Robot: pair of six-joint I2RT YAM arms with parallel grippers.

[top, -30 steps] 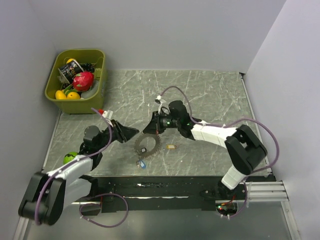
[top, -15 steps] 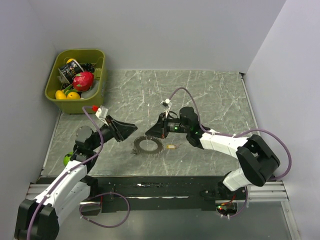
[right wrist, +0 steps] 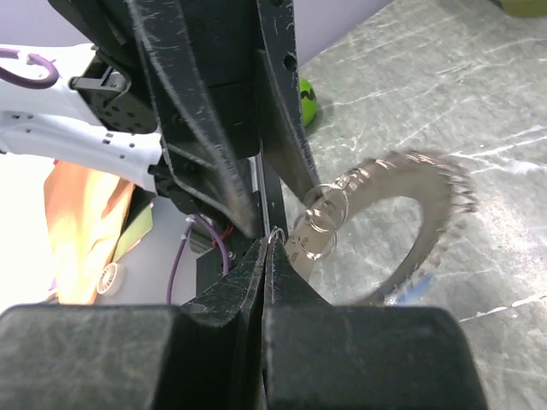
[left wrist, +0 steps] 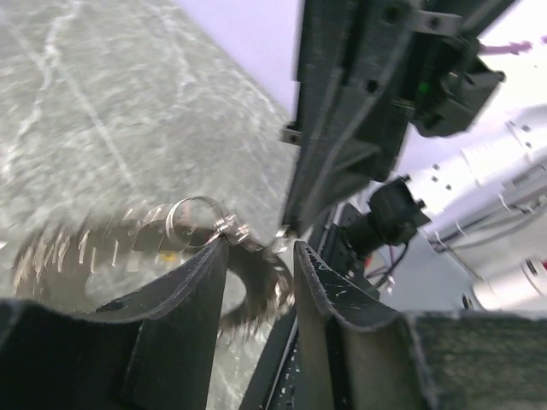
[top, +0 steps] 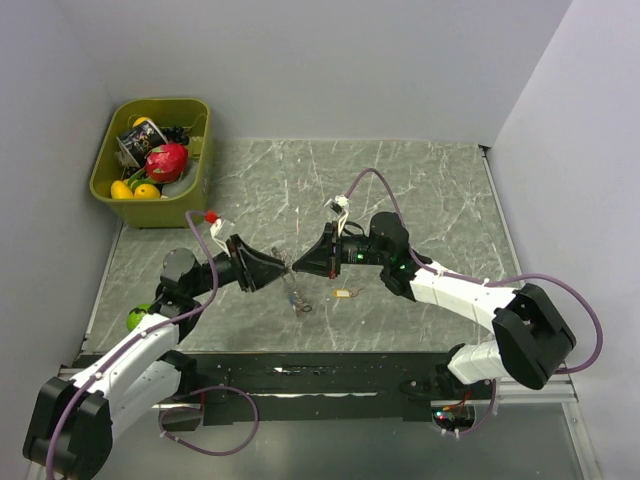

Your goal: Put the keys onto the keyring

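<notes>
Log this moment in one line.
left end effector: open, at keyring | right end effector: shut on keyring, off table | tan key: on table

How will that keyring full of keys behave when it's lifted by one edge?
Probably floppy: the keyring looks blurred in both wrist views, so its keys likely swing loosely. The right gripper is shut on only its thin wire, so it will likely dangle and twist. Bare metal may slip.
</notes>
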